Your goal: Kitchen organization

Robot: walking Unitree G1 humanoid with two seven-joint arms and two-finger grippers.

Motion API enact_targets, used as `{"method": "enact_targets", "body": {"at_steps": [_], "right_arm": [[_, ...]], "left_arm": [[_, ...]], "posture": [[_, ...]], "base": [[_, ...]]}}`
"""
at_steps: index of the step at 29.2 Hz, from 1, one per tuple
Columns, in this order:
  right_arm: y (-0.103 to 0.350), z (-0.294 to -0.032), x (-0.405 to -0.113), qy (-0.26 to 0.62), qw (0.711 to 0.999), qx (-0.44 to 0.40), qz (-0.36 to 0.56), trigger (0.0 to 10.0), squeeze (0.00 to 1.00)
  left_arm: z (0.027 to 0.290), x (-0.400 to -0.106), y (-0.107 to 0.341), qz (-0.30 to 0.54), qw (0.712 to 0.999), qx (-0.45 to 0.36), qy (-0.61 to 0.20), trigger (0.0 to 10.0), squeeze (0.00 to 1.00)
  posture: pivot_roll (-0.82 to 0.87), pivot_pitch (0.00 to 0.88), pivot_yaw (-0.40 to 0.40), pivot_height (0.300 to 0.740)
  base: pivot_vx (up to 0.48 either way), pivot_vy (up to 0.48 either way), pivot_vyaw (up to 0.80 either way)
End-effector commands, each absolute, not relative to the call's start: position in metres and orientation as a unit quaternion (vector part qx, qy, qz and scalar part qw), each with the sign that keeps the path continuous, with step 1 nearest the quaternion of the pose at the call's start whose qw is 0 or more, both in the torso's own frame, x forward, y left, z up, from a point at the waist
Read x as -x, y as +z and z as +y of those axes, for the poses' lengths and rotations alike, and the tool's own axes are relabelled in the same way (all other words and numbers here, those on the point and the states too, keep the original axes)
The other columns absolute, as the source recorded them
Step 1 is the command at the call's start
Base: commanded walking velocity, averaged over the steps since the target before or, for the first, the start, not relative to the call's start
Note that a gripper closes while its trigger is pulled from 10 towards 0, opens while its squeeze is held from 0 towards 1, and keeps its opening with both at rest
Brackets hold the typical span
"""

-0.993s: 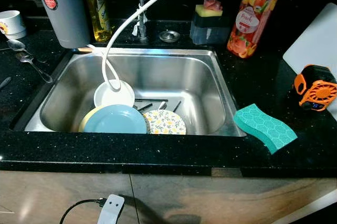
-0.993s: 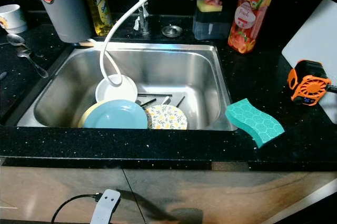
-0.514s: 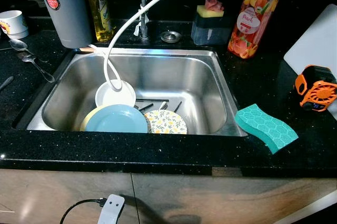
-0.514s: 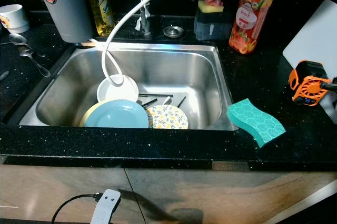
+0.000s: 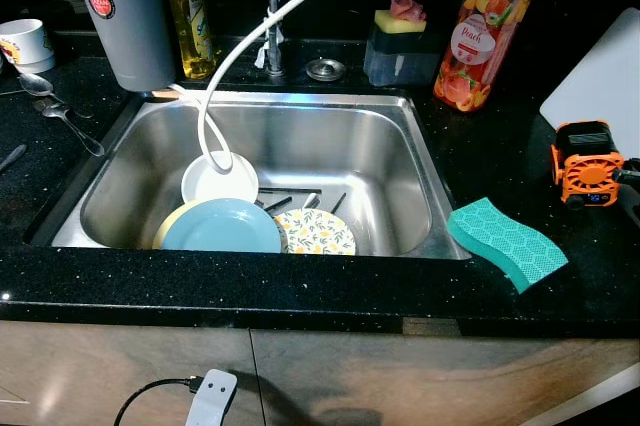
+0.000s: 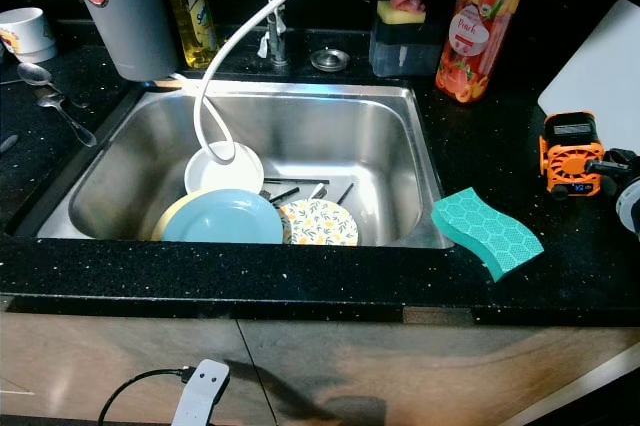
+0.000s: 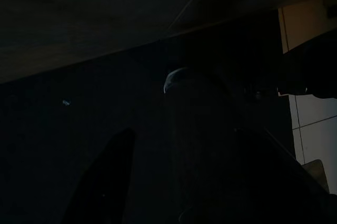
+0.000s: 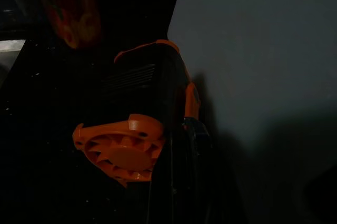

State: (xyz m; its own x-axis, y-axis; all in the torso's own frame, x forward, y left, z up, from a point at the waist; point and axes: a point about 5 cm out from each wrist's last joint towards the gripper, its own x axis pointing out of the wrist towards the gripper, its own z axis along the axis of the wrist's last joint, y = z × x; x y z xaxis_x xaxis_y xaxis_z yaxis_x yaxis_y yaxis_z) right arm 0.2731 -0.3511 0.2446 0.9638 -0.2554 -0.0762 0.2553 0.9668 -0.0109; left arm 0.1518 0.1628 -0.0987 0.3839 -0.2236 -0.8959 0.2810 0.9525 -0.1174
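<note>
Since a second ago, the orange fan (image 5: pixel 584 163) has turned to face the front beside the white board (image 5: pixel 600 76), right of the sink (image 5: pixel 415 161). Right eye view: the right gripper (image 6: pixel 622 174) arrives there. Right wrist view: dark fingers (image 8: pixel 176 176) touch the fan, seemingly pushing it round; I cannot tell for sure. The left arm hangs idle.

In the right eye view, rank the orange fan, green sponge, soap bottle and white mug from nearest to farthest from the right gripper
1. Orange fan, at the right gripper.
2. Green sponge, counter right of sink.
3. Soap bottle, behind sink.
4. White mug, far left.
</note>
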Motion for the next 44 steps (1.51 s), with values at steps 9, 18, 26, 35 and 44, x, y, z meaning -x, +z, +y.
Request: {"method": "enact_targets", "body": {"at_steps": [9,18,26,35,44], "right_arm": [[0.236,-0.346,-0.273,-0.122,0.990,0.012,0.074,10.0,0.00],[0.232,-0.346,-0.271,-0.126,0.987,0.019,0.097,10.0,0.00],[0.229,-0.345,-0.270,-0.123,0.986,0.027,0.108,10.0,0.00],[0.226,-0.341,-0.270,-0.113,0.986,0.025,0.118,10.0,0.00],[0.226,-0.340,-0.270,-0.111,0.986,0.023,0.121,10.0,0.00]], "left_arm": [[0.163,-0.148,-0.100,0.535,0.830,-0.027,-0.157,10.0,0.00],[0.163,-0.148,-0.100,0.534,0.830,-0.025,-0.156,10.0,0.00],[0.163,-0.148,-0.100,0.534,0.831,-0.026,-0.158,10.0,0.00],[0.163,-0.149,-0.100,0.533,0.831,-0.026,-0.158,10.0,0.00],[0.163,-0.149,-0.100,0.533,0.831,-0.026,-0.158,10.0,0.00]], "posture": [[-0.02,0.000,0.010,0.740],[-0.02,0.000,0.009,0.740],[-0.02,0.000,0.010,0.740],[-0.02,0.001,0.010,0.740],[-0.02,0.001,0.008,0.740]], "base": [[0.000,0.000,0.00],[0.000,0.000,0.00],[0.000,0.000,0.00],[0.000,0.000,0.00],[0.000,0.000,0.00]]}}
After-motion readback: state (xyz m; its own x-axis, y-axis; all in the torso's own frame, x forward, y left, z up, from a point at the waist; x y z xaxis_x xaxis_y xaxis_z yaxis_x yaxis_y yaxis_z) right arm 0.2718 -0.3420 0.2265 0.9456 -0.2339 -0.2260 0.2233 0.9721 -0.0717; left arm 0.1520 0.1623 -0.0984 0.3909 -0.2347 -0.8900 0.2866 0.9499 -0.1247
